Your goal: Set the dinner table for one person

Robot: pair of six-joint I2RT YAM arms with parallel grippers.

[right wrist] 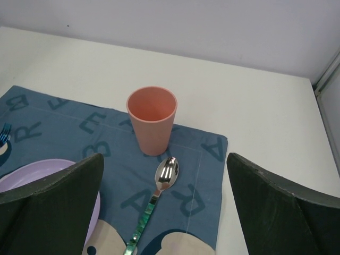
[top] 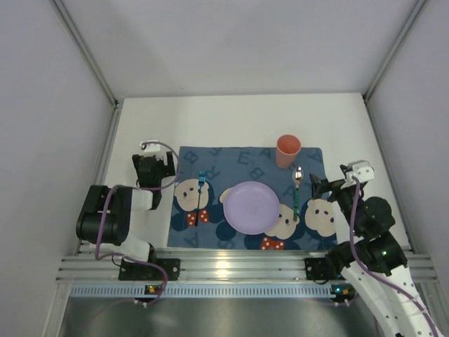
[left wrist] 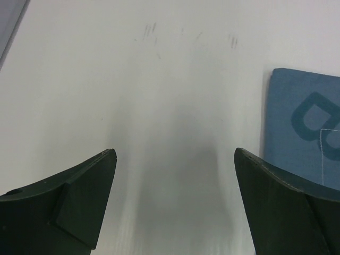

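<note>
The white dinner table [top: 224, 119] carries a dark-blue cartoon mat [top: 210, 158]. On the mat lie a lilac plate [top: 250, 206], a pink cup [top: 287, 151] at the back right, a spoon [top: 298, 191] with a green handle right of the plate, and a blue fork [top: 201, 189] left of it. My left gripper [top: 160, 163] is open and empty over bare table [left wrist: 159, 106] left of the mat [left wrist: 303, 122]. My right gripper [top: 317, 186] is open and empty, just right of the spoon [right wrist: 159, 191]; the cup [right wrist: 152, 119] stands ahead of it.
A ribbed aluminium rail [top: 231, 270] runs along the near edge. Grey walls with metal posts [top: 88, 49] close in the table on the left, back and right. The plate's edge [right wrist: 42, 170] shows at the left of the right wrist view.
</note>
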